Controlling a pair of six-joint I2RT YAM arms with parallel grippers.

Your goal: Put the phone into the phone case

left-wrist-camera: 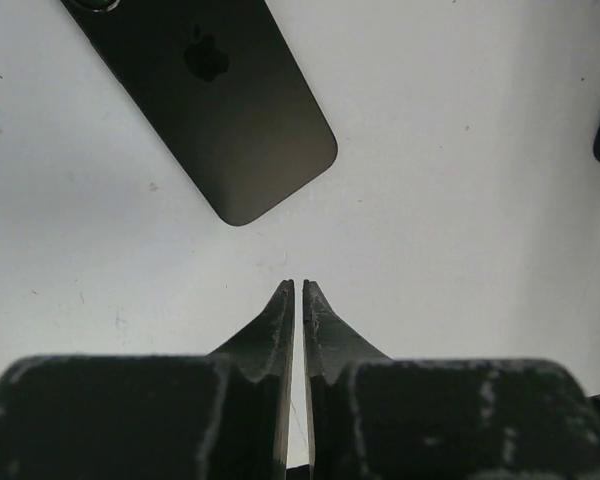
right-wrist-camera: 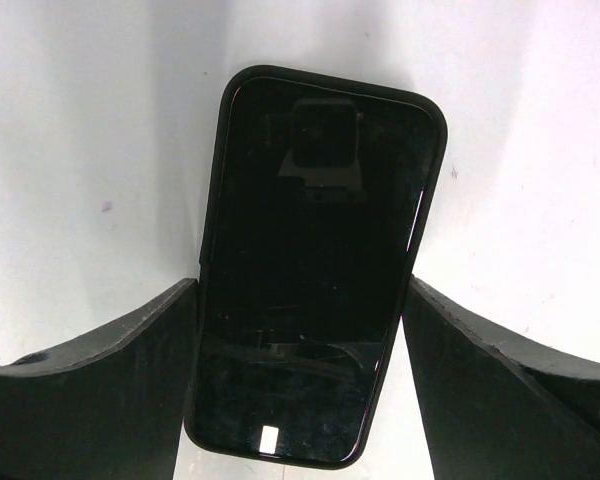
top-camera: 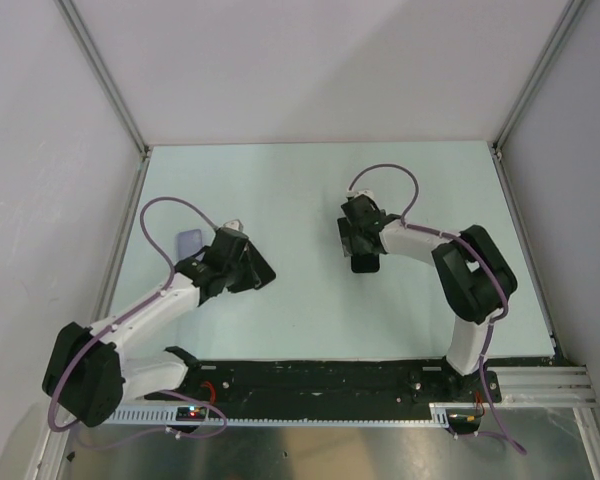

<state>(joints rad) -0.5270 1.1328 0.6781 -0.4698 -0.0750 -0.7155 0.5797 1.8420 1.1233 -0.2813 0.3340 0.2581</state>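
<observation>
Starting from your right hand (right-wrist-camera: 300, 285), clamped across the long sides of the face-up phone with a glossy black screen near the table's (top-camera: 280, 180) middle, look to the closed, empty left hand (left-wrist-camera: 298, 285): another slick, rigid phone (left-wrist-camera: 220, 100) lies face-down toward the left edge, likely best pinched by its long edges.

Setting: robotics lab test cell. Evidence: pale worktop (top-camera: 310, 190) boxed in on three sides by plain white panels (top-camera: 310, 60), with aluminium frame posts (top-camera: 105, 75) at its far corners. Left arm (top-camera: 145, 310) and right arm (top-camera: 470, 275) bolted to a black rail (top-camera: 320, 378) along the near edge. Purple cables (top-camera: 384, 167) loop over both; slotted cable duct (top-camera: 310, 417) runs beneath the rail.
</observation>
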